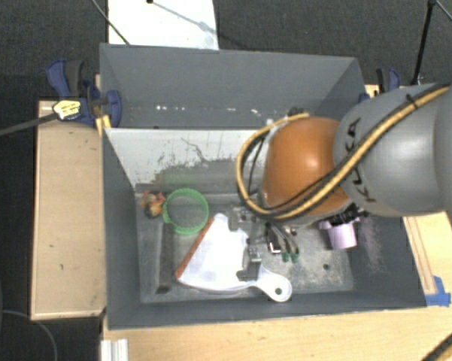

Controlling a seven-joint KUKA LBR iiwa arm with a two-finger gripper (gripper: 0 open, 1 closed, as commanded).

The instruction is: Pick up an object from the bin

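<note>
A: Grey metal walls are sloping down to the floor of the bin. Where is the gripper hanging?

B: It is hanging just past centre, over the 3 o'clock edge of a white flat piece. Whether it is open or closed, I cannot tell, and I am seeing nothing held.

A: How is that piece lying?

B: Its body is spreading toward 8 o'clock from the gripper. Its long axis seems to be running from 10 to 4 o'clock, with a holed tab pointing to 4. A brown stick is resting along its 9 o'clock edge.

A: Anything else?

B: A green ring is sitting at 10 o'clock and a purple cup at 3.
</note>
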